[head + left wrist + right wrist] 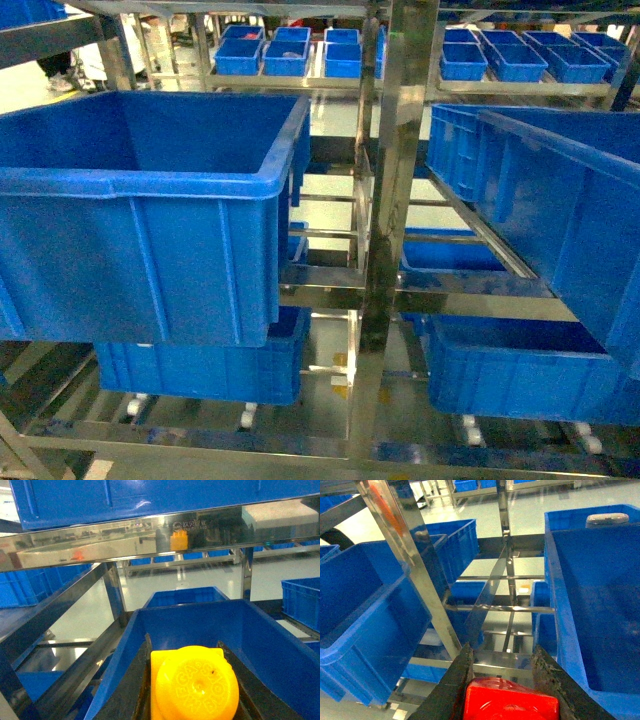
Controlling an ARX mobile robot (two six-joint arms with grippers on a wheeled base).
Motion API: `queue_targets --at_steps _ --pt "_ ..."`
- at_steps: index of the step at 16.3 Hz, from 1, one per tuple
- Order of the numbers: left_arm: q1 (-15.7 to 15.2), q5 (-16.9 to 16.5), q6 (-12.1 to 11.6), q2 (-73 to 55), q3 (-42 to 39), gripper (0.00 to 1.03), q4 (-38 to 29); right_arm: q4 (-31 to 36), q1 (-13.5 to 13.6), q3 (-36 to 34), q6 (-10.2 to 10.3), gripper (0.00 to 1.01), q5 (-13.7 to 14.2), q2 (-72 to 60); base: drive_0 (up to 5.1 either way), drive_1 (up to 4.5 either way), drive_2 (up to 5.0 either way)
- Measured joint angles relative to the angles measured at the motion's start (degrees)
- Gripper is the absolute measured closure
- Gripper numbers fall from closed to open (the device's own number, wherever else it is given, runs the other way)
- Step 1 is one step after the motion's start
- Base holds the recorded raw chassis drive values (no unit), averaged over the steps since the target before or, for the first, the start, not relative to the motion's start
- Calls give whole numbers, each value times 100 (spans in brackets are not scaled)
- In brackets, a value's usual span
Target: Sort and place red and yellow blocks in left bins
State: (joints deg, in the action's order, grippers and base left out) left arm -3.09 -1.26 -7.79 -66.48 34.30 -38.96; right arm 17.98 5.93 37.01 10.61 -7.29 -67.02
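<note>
In the left wrist view my left gripper (pixel 184 641) is shut on the yellow block (pixel 195 686), a glossy brick with a round stud facing the camera. It hangs over the open top of a blue bin (pixel 260 630). My right gripper (pixel 502 649) is shut on the red block (pixel 510 701), held in front of the steel rack between a blue bin on the left (pixel 365 625) and another on the right (pixel 600 605). The head view shows a large deep left bin (pixel 150 200) with a second one (pixel 200 372) below it. Neither gripper shows there.
A shiny steel post (pixel 395 200) stands between the left and right crates (pixel 560 210). Steel shelf rails (pixel 125 540) run above the left gripper, under another blue crate. Smaller blue bins (pixel 290 50) fill the far racks. A sloping steel post (pixel 405 555) crosses the right wrist view.
</note>
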Motion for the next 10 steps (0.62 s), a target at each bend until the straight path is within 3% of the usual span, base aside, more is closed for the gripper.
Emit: queue_targets --at_steps 8,10 --pt "0 0 0 0 0 76 0 -2 0 0 0 73 0 0 0 0 0" --pt "-2 2 0 22 0 76 -9 2 2 0 0 73 -2 22 -2 425 -429"
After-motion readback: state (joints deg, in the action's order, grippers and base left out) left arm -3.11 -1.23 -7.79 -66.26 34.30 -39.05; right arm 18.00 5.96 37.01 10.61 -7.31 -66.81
